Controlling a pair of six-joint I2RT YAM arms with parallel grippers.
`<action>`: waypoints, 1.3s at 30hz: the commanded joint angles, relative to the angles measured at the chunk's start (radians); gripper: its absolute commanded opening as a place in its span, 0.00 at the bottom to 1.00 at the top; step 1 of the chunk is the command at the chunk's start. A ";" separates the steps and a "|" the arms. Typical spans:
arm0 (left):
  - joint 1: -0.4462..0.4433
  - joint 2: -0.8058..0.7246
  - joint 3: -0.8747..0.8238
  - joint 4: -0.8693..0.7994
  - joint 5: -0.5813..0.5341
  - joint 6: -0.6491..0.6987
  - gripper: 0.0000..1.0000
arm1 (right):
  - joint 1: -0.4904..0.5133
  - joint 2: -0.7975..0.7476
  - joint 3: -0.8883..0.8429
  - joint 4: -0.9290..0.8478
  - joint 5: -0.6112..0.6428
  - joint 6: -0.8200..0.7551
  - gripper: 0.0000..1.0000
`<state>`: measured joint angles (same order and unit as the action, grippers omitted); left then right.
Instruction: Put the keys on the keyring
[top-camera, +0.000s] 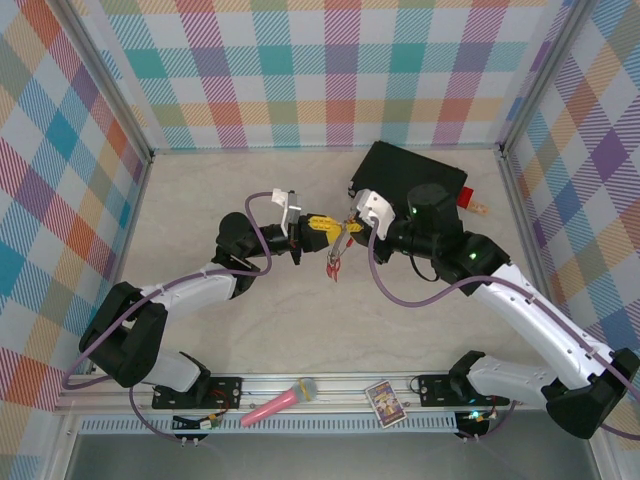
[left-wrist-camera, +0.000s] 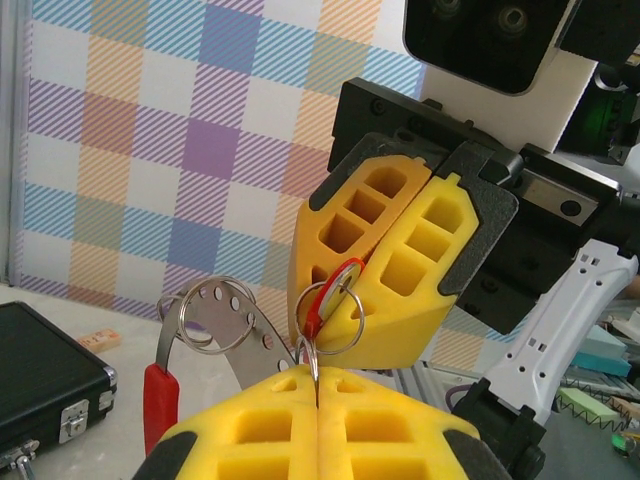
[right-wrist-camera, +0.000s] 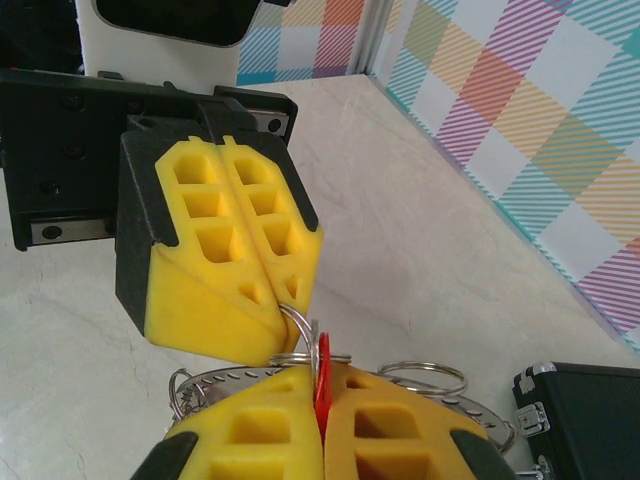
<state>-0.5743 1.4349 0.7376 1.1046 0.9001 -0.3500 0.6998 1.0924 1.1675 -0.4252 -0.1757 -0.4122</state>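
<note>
Plaid wall (left-wrist-camera: 150, 150); left wrist catches keyring (left-wrist-camera: 340, 275).

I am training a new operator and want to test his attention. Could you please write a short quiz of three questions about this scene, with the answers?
1. True or false: the right gripper is open.
2. What lies at the far edge of the table? A) a black case B) a blue bowl C) a green cup
3. What colour is the key pinched in the right gripper?
Key: 1 false; 2 A; 3 red.
</note>
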 joint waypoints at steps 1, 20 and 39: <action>-0.008 -0.015 0.025 0.004 0.044 0.018 0.00 | 0.004 0.000 0.034 0.036 -0.001 -0.019 0.05; 0.007 -0.069 -0.030 -0.040 -0.094 0.083 0.48 | 0.001 -0.007 0.015 0.058 0.077 0.015 0.07; 0.025 -0.185 -0.135 -0.022 -0.365 0.132 0.99 | -0.009 0.027 -0.029 0.096 0.137 0.047 0.08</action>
<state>-0.5594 1.2961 0.6281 1.0477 0.6147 -0.2451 0.6994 1.0985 1.1534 -0.3801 -0.0616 -0.3965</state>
